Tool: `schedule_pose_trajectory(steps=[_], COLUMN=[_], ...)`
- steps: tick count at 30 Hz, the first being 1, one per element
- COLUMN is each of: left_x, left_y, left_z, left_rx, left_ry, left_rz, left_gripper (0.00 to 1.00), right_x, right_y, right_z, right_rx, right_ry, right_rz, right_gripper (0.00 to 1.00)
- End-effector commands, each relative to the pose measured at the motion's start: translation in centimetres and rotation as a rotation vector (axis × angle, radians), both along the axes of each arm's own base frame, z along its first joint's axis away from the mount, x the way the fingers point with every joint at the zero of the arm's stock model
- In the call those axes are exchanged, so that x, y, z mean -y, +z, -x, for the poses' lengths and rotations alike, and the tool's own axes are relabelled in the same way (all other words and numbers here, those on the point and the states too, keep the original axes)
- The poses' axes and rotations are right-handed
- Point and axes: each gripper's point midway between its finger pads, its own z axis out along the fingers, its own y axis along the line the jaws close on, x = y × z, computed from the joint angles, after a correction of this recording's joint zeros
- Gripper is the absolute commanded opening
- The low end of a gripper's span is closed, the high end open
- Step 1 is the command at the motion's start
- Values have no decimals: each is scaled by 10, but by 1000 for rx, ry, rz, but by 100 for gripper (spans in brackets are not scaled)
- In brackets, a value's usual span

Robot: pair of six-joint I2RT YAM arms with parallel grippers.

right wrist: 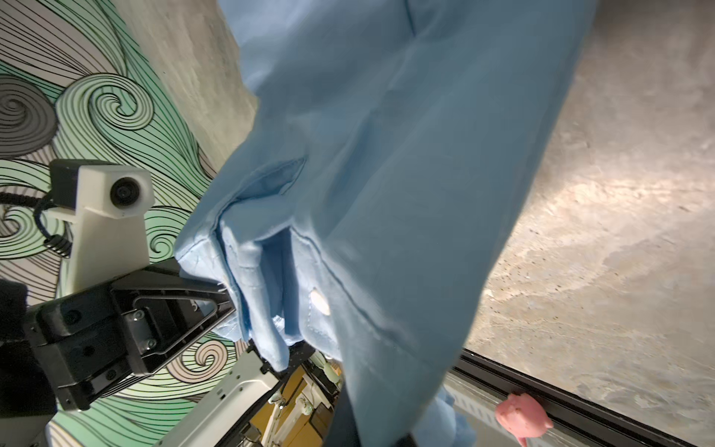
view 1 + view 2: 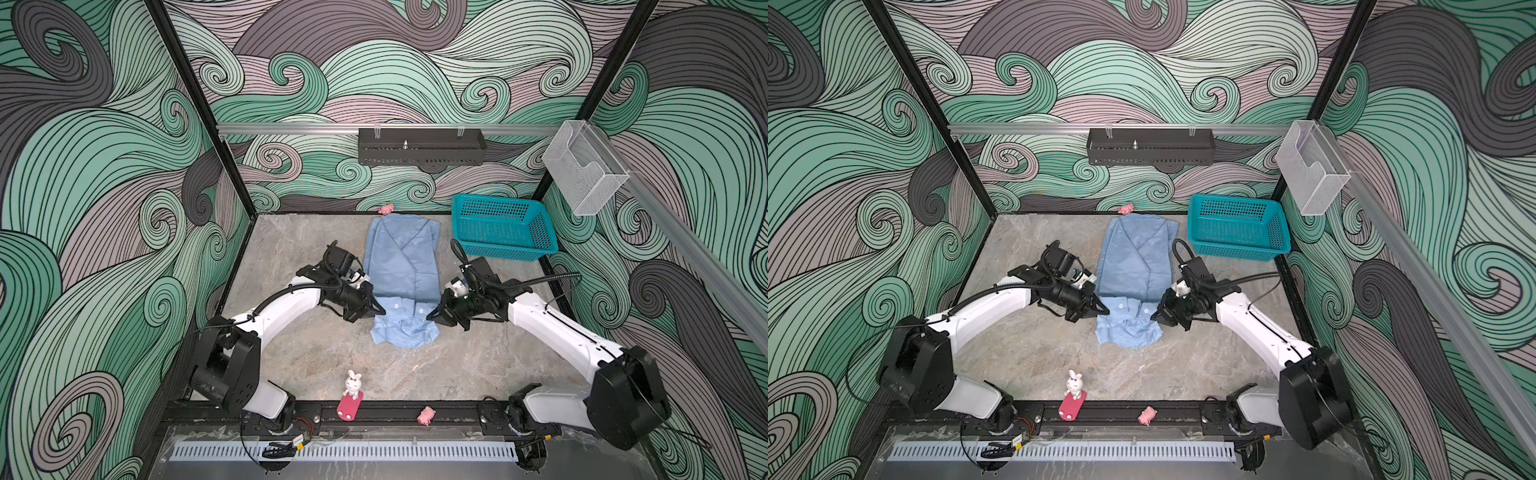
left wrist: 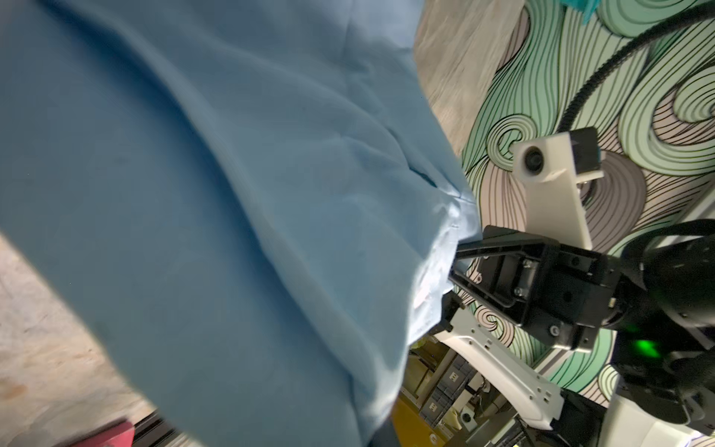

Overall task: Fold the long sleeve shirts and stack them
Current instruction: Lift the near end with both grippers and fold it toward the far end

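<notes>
**Shirt pinched at both sides of its near end**

Laid lengthwise on the table (image 2: 316, 357), from the middle of the far edge toward the centre: a light blue shirt (image 2: 401, 266) (image 2: 1136, 266). Far end flat and smooth, just short of the far pig (image 2: 386, 209). Near end paler, bunched and wrinkled, with two white buttons (image 2: 397, 306) showing in both top views.

Clamped on the left side of that near end: the left gripper (image 2: 381, 311) (image 2: 1105, 311). Clamped on the right side, facing it across the cloth: the right gripper (image 2: 430, 317) (image 2: 1152, 316). Jaws of both squeezed tight on fabric, no gap to be seen.

From the left wrist: blue cloth across most of the view, seemingly lifted clear of the table at the grips, its crumpled edge nipped in the right gripper (image 3: 454, 259). From the right wrist: much the same, with a folded, stitched edge and one button (image 1: 320, 302) just beside the left gripper (image 1: 228, 298), pinched hard.

In the far right corner: a teal basket (image 2: 503, 226), near the shirt's far end but apart from it. At the middle of the near edge: a white bunny (image 2: 352, 384) on a pink base. On the black rail to its right: the near pig (image 2: 426, 415), seen from the right wrist too (image 1: 522, 420).
</notes>
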Motion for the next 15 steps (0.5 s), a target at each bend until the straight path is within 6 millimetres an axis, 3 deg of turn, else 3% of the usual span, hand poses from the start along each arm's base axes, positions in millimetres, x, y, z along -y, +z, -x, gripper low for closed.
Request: schedule_pose_trajectory(steps=[1,8,15], left_x=[2,1,4], left_y=[14,10,-8], left_z=[-21,-86,-138], left_rx=[-44,-72,-105], left_ry=[16,91,132], left_rz=[51,90,119], left_gripper=[0,0,0], right_x=[-7,-10,-8], right_y=[14,16,-4], right_z=[-19,-84,-140], right_rx=[-24,-32,-65], right_ry=[-5,-61,-119], right_rz=[-50,-80,-103], right_gripper=[6,6,6])
